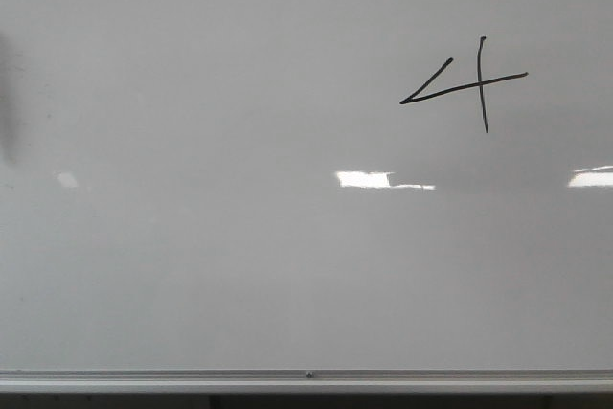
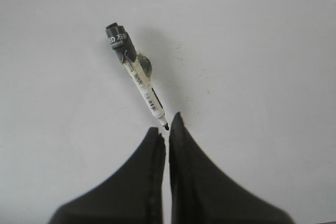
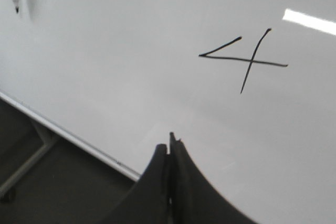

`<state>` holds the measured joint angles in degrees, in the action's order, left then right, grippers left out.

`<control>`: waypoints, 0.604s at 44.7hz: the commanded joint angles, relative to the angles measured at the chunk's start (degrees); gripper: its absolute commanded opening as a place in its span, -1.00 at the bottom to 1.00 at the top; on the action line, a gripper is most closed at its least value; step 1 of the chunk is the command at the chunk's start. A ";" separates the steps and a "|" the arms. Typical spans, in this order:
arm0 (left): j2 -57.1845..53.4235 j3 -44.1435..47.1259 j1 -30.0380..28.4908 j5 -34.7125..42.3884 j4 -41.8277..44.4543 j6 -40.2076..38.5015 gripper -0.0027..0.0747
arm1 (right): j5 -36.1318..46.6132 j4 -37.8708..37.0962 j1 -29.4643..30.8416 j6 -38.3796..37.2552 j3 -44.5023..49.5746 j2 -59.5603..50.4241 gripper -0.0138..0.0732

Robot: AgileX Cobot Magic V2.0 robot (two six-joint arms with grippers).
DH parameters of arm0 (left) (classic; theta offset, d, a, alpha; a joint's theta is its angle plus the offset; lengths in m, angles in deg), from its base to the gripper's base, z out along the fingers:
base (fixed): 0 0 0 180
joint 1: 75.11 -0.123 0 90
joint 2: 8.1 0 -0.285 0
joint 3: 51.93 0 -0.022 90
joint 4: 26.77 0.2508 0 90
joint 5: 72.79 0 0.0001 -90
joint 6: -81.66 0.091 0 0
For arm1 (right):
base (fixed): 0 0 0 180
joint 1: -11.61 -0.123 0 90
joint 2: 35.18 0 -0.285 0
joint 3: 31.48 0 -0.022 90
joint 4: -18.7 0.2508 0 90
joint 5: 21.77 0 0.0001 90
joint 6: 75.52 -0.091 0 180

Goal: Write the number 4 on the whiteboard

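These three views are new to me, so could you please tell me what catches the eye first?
First comes the black number 4, drawn small in the upper right of the pale whiteboard in the front view. Next is the marker lying against the board just beyond the left gripper, whose jaws look shut and empty. The right gripper is shut too.

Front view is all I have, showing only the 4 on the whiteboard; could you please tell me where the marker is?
Observer: The left wrist view shows the marker on the whiteboard, its bare tip pointing at the left claw.
Operator: Is that claw gripping it?
Observer: It seems not; the left claw is shut, with the tip just past its fingertips.
Operator: And the other arm?
Observer: The right claw is shut and empty, with the number 4 ahead of it.
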<state>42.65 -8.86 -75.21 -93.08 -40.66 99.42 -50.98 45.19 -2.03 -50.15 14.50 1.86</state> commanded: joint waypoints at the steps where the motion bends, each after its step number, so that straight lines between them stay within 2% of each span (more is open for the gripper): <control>1: -4.05 0.65 1.11 7.45 -0.75 0.07 -0.98 | 8.73 1.46 1.49 -3.93 -1.54 0.10 -0.82; 10: -12.20 4.18 2.48 9.54 -0.75 0.07 -0.98 | 11.10 0.78 4.92 -3.88 -0.20 -2.79 -0.82; 27: -29.03 11.95 2.48 9.93 -1.15 0.07 -0.98 | 13.84 0.78 5.40 -3.88 10.58 -22.79 -0.82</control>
<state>15.45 3.45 -73.17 -88.22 -40.91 99.42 -42.01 45.19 3.07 -53.86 25.50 -18.69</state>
